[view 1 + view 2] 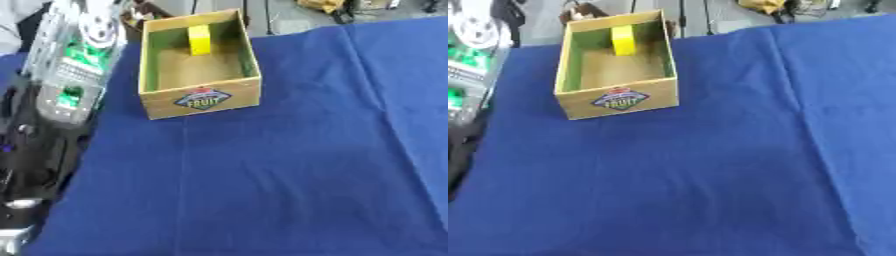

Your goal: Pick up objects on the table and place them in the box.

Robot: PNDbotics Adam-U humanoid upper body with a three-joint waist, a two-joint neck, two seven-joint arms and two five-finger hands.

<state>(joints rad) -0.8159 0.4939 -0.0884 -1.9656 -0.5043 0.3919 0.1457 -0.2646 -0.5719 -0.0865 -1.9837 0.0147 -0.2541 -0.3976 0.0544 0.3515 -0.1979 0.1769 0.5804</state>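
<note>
A: Left eye view first: what lies on the blue cloth (289,170)?

B: A cardboard box (201,97) with a "FRUIT" label on its near wall, standing at the far left of the cloth. Its top is open.

A: Anything in it?

B: A yellow block (200,39), upright against the far wall of the box, on the brown floor inside.

A: And the robot?

B: Its left arm (66,75) runs down the left edge, silver and black with green patches, just beside the box but apart from it. I see no fingers there, so I cannot tell whether the left hand is open or holding anything. The right hand shows in neither view.
</note>
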